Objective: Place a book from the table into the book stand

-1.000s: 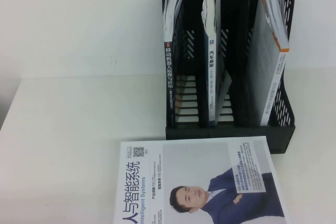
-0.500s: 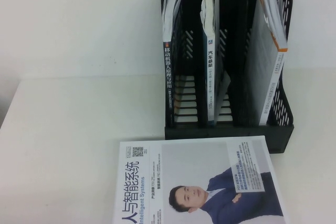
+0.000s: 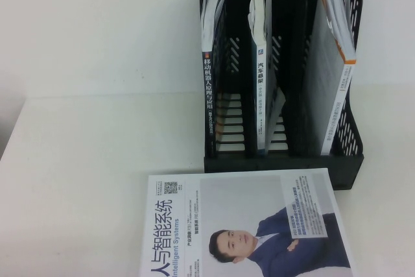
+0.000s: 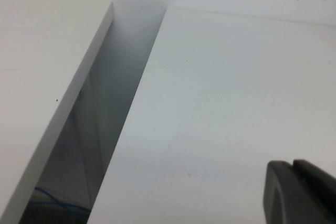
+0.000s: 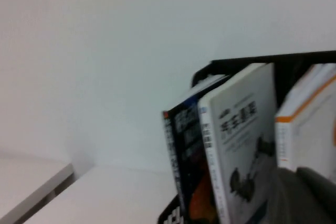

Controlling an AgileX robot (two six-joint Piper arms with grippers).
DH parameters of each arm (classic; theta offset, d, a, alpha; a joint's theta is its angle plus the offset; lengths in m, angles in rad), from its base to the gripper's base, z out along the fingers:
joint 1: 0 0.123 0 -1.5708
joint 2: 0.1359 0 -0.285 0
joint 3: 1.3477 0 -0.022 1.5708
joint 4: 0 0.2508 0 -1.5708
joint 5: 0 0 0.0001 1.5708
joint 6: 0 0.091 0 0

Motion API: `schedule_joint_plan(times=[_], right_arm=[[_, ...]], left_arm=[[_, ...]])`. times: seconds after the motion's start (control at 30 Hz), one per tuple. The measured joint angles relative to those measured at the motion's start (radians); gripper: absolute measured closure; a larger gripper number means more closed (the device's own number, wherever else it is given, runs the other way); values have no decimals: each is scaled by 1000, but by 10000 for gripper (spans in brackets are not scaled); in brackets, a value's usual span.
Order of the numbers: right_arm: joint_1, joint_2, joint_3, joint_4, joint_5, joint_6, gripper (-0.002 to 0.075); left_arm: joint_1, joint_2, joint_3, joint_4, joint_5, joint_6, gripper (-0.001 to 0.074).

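Currently standing upright in book stand [image 3: 285, 154] slot 3, 1 o'clock: book [image 3: 331, 76]. Left gripper [image 4: 302, 192], right gripper [image 5: 307, 195] parking, jaws closed, empty.

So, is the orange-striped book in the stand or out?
In: the book stands in the book stand's right slot, leaning on the side wall.

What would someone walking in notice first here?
Probably the black book stand at the back of the white table, each of its three slots holding an upright book; the orange-striped book leans in the right slot. Next, the white book with a man's portrait lying flat in front. Both grippers are shut: left gripper, right gripper.
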Motion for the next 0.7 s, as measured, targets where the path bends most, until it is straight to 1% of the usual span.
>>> schedule_joint_plan(times=[0.07, 0.27, 0.37, 0.43, 0.5, 0.63, 0.7], right_arm=[[-101, -93, 55, -80, 15, 118, 728], [-416, -358, 190, -273, 13, 382, 728], [-535, -433, 220, -405, 42, 534, 728], [-582, -448, 227, -525, 95, 617, 728], [-604, -450, 228, -647, 163, 713, 728], [-607, -450, 228, -935, 322, 937, 728], [-607, -450, 228, -1063, 407, 1014, 728]], left_arm=[[0, 0, 0, 0, 0, 0, 737], [0, 0, 0, 0, 0, 0, 737], [0, 0, 0, 0, 0, 0, 737], [0, 0, 0, 0, 0, 0, 737], [0, 0, 0, 0, 0, 0, 737], [0, 0, 0, 0, 0, 0, 737], [0, 0, 0, 0, 0, 0, 737]])
